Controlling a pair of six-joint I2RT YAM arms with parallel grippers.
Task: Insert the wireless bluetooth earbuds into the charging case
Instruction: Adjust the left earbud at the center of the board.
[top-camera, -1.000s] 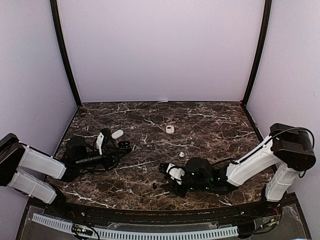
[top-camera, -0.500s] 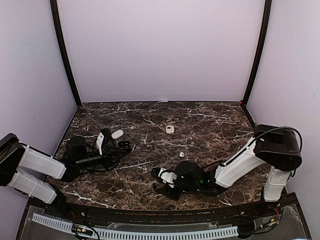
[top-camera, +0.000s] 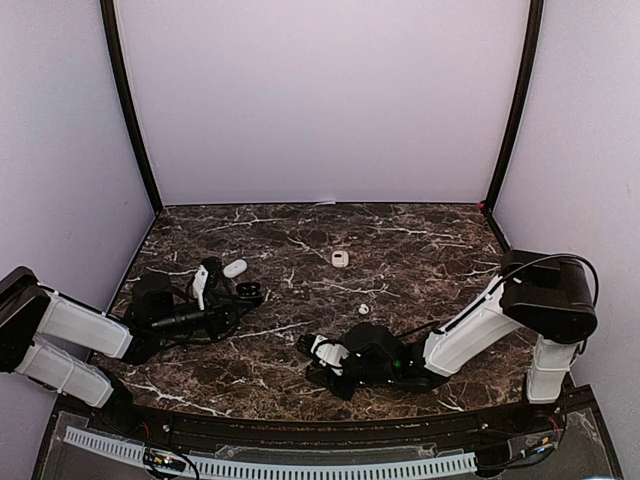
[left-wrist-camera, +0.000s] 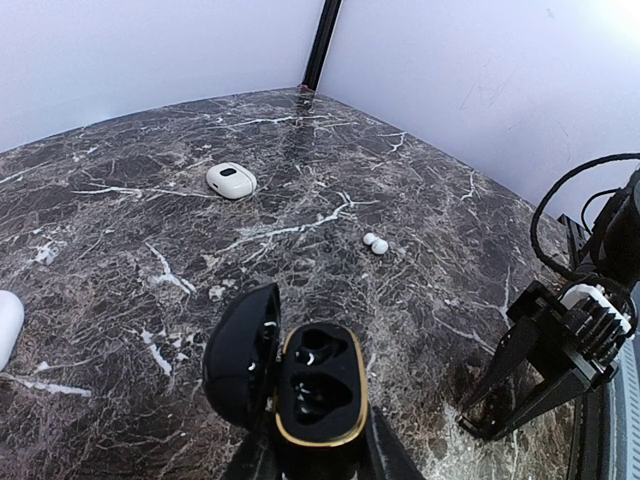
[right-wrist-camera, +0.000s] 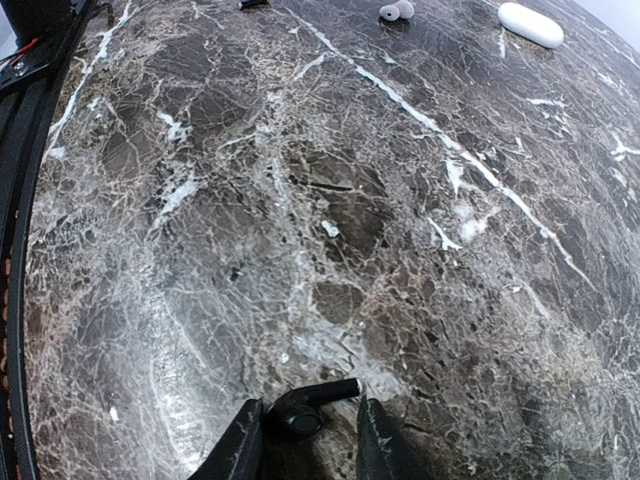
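My left gripper is shut on a black charging case with a gold rim, its lid swung open to the left and both sockets empty. It hovers at the left of the table. A black earbud lies on the marble between the fingers of my right gripper, low near the table's front. Its body rests against the left finger and its stem tip stops just short of the right finger, so the jaws stand open around it. A pair of white earbuds lies mid-table.
A white closed case sits further back in the middle, and another white case lies beside the left arm. The right arm's black gripper is well away from the held case, to its right and nearer the front. Dark posts mark the back corners.
The right arm has slid left along the table's front, and its jaws have narrowed around the black earbud. The left arm and the held case have not moved.
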